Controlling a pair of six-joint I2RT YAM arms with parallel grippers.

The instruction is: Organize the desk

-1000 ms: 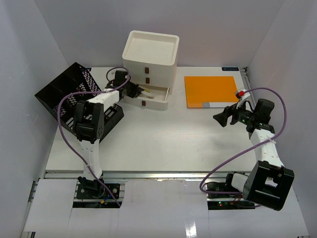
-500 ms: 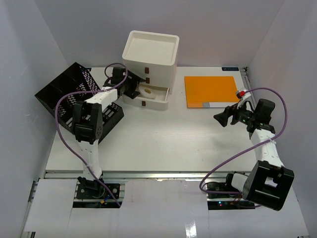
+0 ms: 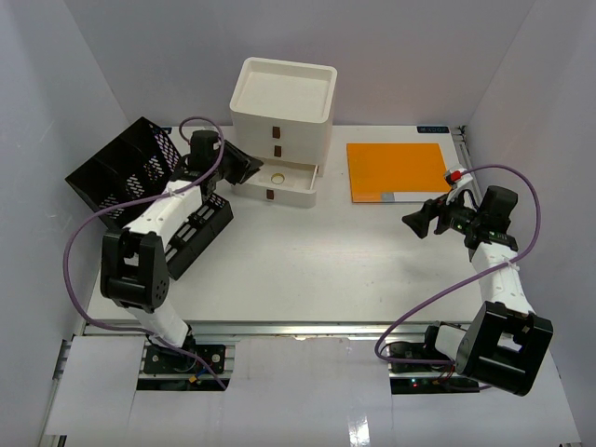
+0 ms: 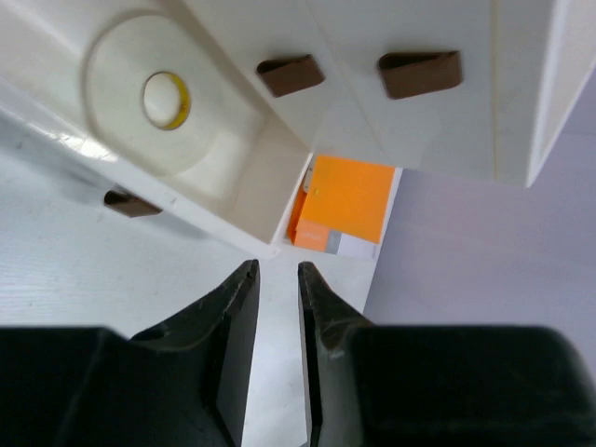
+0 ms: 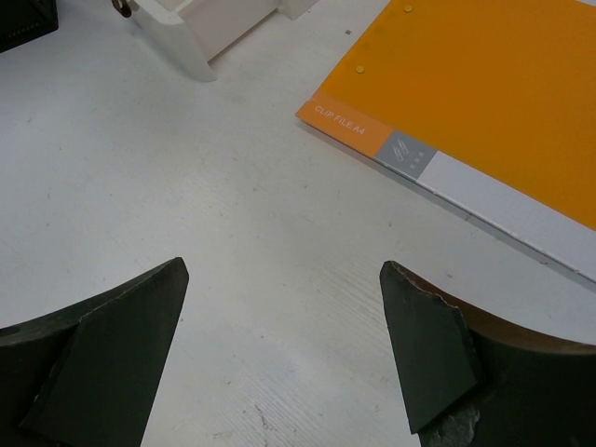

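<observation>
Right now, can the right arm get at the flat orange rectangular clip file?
Probably yes: the open right gripper hovers just beside the flat orange clip file, with only bare white desk between them.

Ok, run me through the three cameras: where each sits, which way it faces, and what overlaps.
Top external: above and behind the bases, looking down on the desk; shows both whole arms.
Left wrist: on the left arm, facing the open drawer past the left gripper, which is narrowly parted.
Right wrist: on the right arm, looking down at bare desk past the wide-open right gripper.
Shared: the orange clip file appears in all three.
</observation>
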